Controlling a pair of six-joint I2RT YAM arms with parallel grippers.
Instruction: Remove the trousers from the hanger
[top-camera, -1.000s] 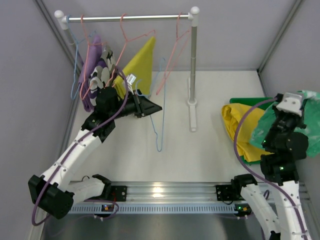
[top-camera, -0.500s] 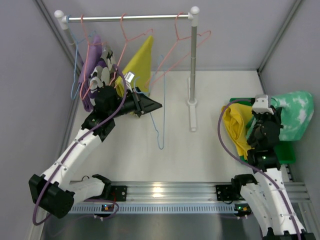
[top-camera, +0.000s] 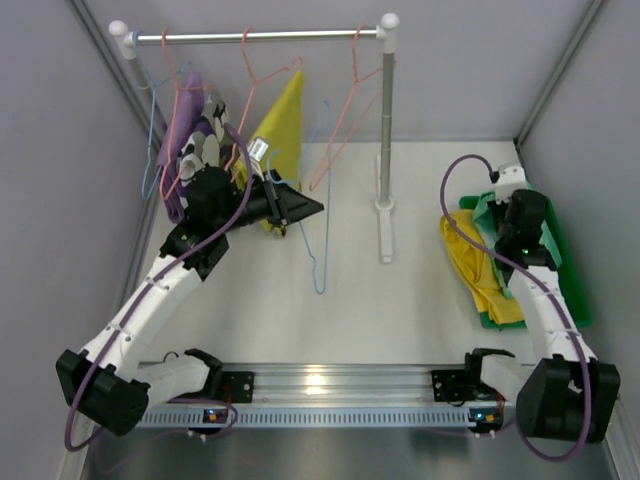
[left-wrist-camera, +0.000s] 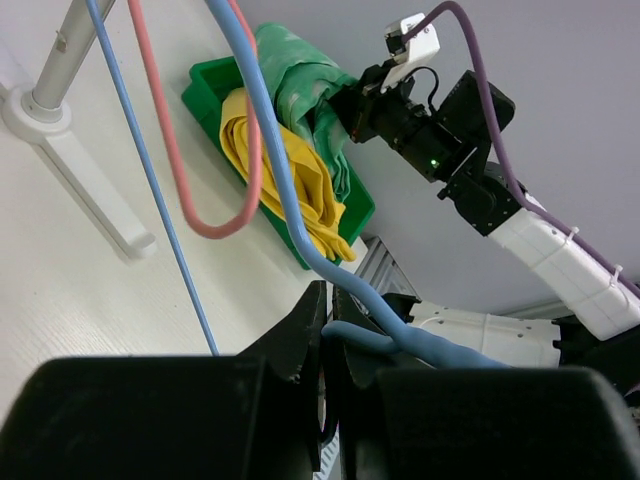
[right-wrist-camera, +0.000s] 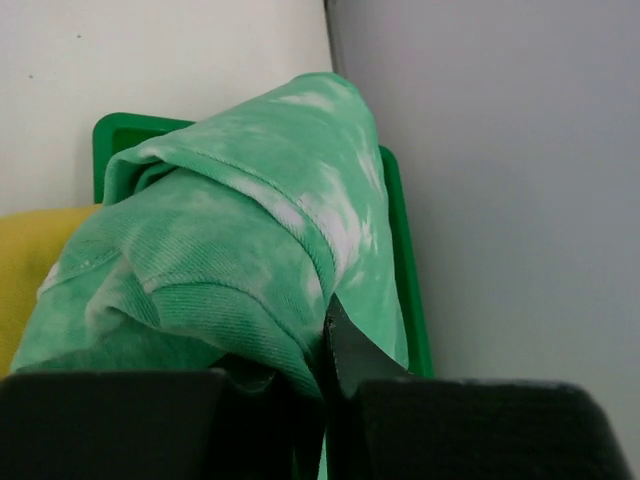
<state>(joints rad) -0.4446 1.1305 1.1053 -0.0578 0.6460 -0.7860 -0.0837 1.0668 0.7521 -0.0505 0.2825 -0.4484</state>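
Right gripper (right-wrist-camera: 325, 350) — mint green trousers (right-wrist-camera: 230, 250) now lowered into green tray (right-wrist-camera: 113, 132).

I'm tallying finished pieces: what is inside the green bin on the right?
The green bin holds a yellow garment and a mottled mint green garment, which the right gripper is shut on. The bin's floor and anything under the cloth are covered.

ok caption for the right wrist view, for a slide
Right pincer shut on the mint green trousers over the green bin, yellow trousers alongside
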